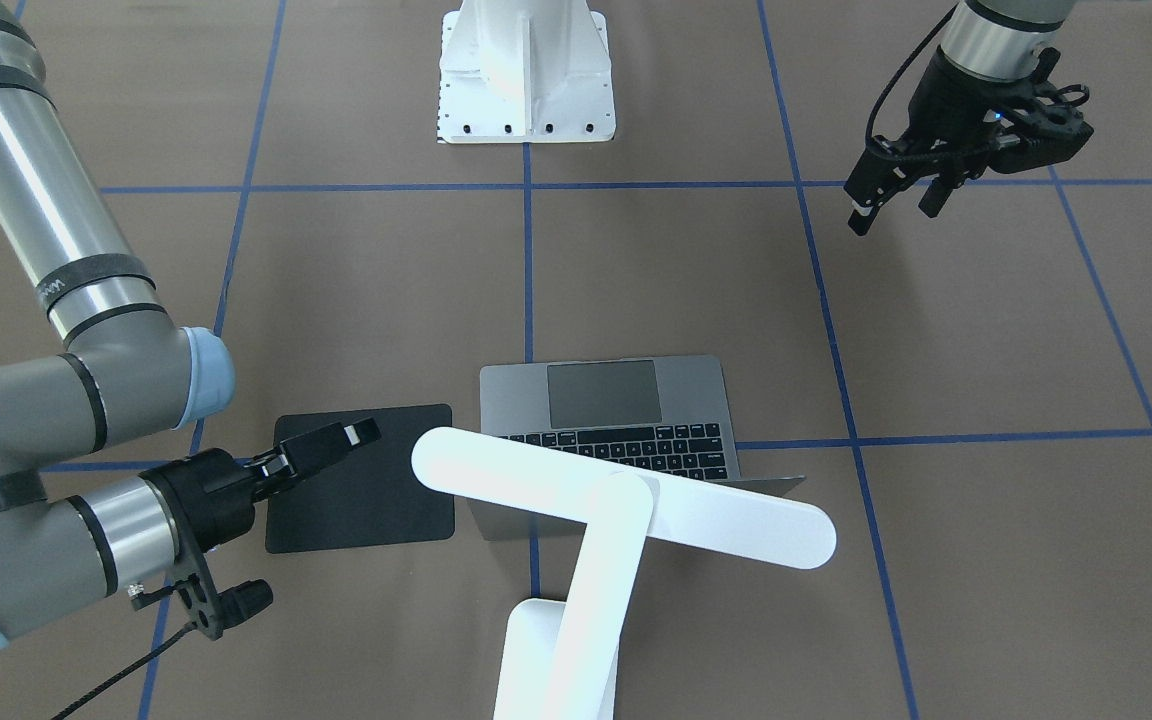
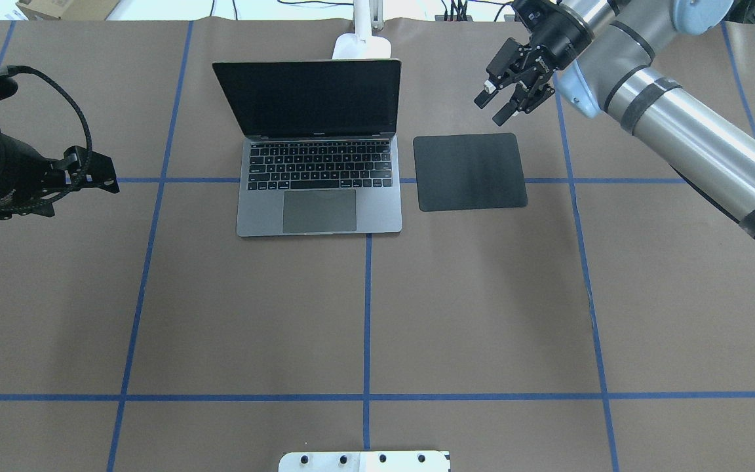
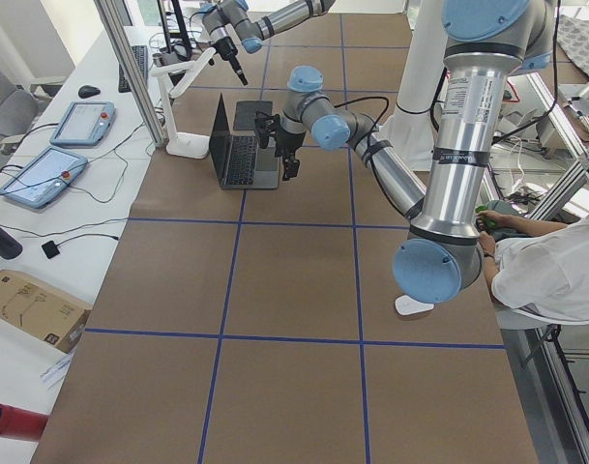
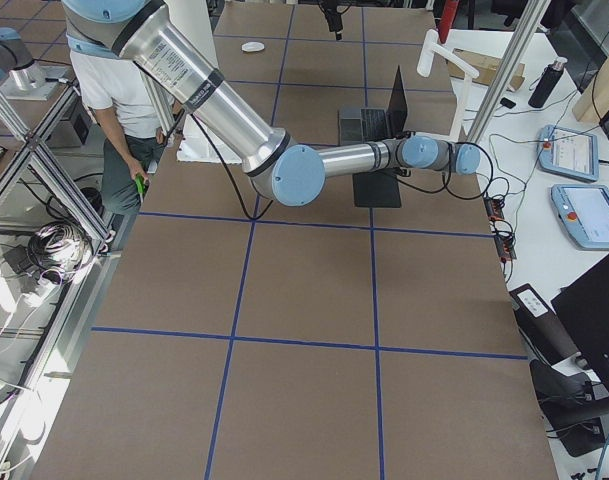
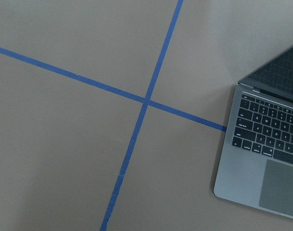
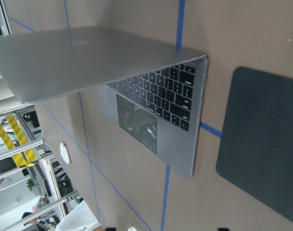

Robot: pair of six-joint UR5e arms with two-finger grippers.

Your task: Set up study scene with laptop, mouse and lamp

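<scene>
The small glossy white oval mouse, if I read that far speck right, lies nearest the robot, well apart from the flat black square mat I judge is meant for it. Beside the mat, the slim space-grey metal laptop stands open, keys towards the robot. The white bar-headed desk lamp rises behind to light it. The left gripper and right gripper hang spread and empty. The arm-strap lettering is unreadable.

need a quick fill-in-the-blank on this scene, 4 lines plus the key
1. The laptop has its lid ___.
2. In the overhead view, the black mat lies to the ___ of the laptop.
3. The lamp is ___ in colour.
4. The left gripper and the right gripper are both open and hold ___.

Missing words: open; right; white; nothing
</scene>
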